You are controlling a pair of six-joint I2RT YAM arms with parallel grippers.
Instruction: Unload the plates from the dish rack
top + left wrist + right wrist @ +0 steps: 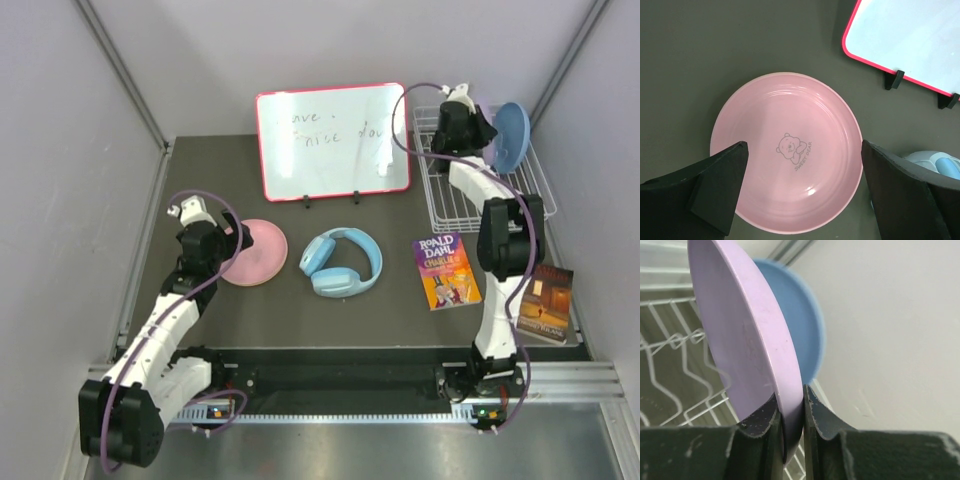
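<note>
The pink plate (255, 254) lies flat on the table at the left; it also shows in the left wrist view (790, 125) with a bear print. My left gripper (228, 246) hangs open well above its left part (804, 150), one finger on each side, holding nothing. My right gripper (486, 132) is at the white wire dish rack (450, 205), shut on the rim of the lavender plate (745, 330), which stands on edge. The light blue plate (512, 135) stands right behind it (807, 325). The tan-orange plate is out of view.
A red-framed whiteboard (332, 140) stands at the back middle. Light blue headphones (342, 262) lie just right of the pink plate. A Roald Dahl book (446, 270) and a darker book (545, 302) lie in front of the rack. Walls close in both sides.
</note>
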